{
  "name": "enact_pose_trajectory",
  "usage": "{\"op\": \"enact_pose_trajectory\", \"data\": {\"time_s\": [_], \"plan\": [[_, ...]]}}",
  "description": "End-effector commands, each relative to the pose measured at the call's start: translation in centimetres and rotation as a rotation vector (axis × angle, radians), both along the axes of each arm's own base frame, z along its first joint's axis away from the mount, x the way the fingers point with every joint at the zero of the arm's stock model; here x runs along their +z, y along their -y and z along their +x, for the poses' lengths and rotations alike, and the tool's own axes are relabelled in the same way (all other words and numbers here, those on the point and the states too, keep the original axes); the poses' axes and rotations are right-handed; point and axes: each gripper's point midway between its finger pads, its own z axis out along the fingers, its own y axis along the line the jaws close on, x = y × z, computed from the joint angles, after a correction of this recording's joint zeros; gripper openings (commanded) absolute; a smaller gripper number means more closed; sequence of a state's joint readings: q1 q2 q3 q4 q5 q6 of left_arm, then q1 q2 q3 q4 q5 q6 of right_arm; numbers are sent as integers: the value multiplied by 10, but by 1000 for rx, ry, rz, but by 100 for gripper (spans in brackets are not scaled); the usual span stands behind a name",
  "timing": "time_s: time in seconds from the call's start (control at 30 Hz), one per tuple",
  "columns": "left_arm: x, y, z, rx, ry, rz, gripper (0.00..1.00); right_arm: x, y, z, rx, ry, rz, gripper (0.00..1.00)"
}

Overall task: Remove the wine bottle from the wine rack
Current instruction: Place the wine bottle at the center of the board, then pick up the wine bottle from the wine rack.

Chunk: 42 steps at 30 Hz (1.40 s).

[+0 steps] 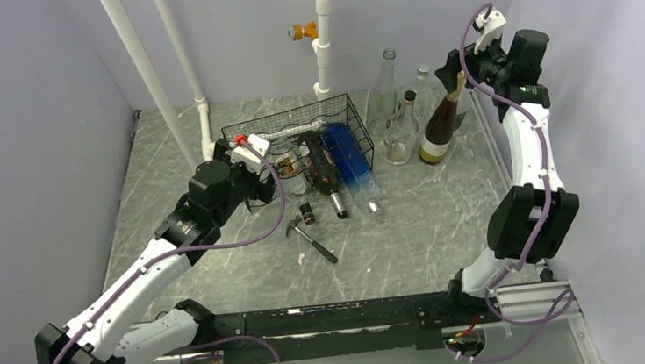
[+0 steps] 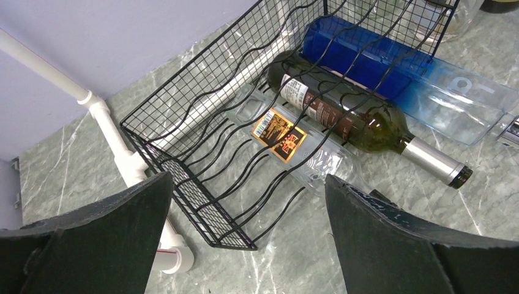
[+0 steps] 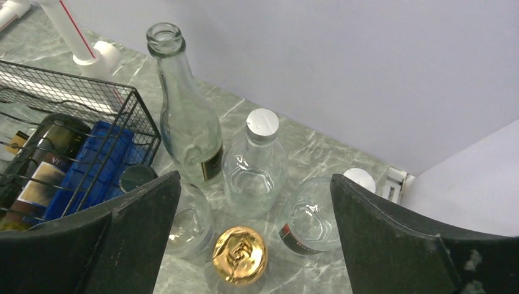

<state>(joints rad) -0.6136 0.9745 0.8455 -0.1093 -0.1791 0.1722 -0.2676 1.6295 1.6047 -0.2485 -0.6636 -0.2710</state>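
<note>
Both empty, wide open: right gripper over the standing gold-capped bottle, left gripper facing the wine rack; next I'd grasp its dark wine bottle.

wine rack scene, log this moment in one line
left claw: open, facing wine rack | right claw: open, above upright gold-capped bottle | in rack, lying: clear bottle, dark green bottle, blue bottle

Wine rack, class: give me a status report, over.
Left end effector open, facing wine rack. Right end effector open above gold-capped bottle. Dark wine bottle racked, clear bottle and blue bottle flanking.
</note>
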Motion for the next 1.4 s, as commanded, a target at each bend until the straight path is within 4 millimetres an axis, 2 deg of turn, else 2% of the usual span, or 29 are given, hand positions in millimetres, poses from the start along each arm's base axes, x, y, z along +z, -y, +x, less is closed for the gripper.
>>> {"op": "enact_pose_trajectory", "data": {"time_s": [0.0, 0.13, 0.53, 0.6, 0.83, 1.0, 1.2, 1.37], "plan": [[22, 1, 0, -13, 69, -43, 100, 43, -7, -25, 13, 96, -45, 97], [23, 1, -2, -17, 71, -46, 100, 49, -6, -40, -2, 105, -56, 100], [28, 1, -6, -28, 83, -60, 99, 68, -3, -73, -52, 149, -63, 100], [29, 2, -6, -37, 83, -64, 100, 74, -4, -83, -59, 165, -64, 100], [27, 11, -10, -80, 66, -89, 99, 72, -15, -127, -57, 185, -49, 100], [28, 21, -14, -124, 44, -121, 100, 53, -33, -164, -11, 149, -28, 100], [32, 33, -25, -182, -16, -196, 99, 15, -64, -200, 112, 90, 39, 100], [33, 41, -52, -216, -155, -350, 100, -11, -85, -221, 229, 38, 73, 100]]}}
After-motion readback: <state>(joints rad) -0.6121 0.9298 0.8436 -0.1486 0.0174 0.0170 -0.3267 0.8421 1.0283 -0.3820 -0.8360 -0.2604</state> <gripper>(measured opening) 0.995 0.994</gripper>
